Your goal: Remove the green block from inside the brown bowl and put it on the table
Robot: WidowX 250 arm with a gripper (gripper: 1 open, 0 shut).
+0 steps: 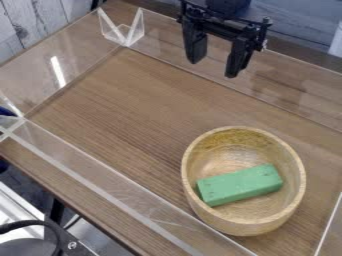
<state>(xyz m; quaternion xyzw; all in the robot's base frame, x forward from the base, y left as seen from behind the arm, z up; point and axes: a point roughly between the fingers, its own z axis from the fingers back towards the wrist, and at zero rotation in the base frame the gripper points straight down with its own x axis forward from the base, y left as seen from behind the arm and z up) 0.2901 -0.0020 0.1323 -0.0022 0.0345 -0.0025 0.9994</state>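
Clear acrylic wall (94, 190) runs along the near edge, just this side of the bowl (245, 179). Bowl sits on the counter (120, 110) at the near right, upright, rim whole. Block (242, 186) lies flat inside the bowl, on the near half of the floor, long axis running left-right with the right end angled a little away. Its near long side looks close to the bowl's inner wall; the far side has open floor behind it.

Claw (217, 55) hangs well beyond the bowl, high above the counter, pointing down, fingers spread wide, holding nothing.

Step in hand, as I judge it: the approach. To do it well:
- bring the claw over the block's middle before descending;
- turn the wrist so the fingers straddle the narrow width, not the length;
- watch the near finger, which has little room against the bowl's wall;
- close only once low, then lift straight up clear of the bowl's rim.

Risk: a skewed grip could tip the block or drag the bowl.
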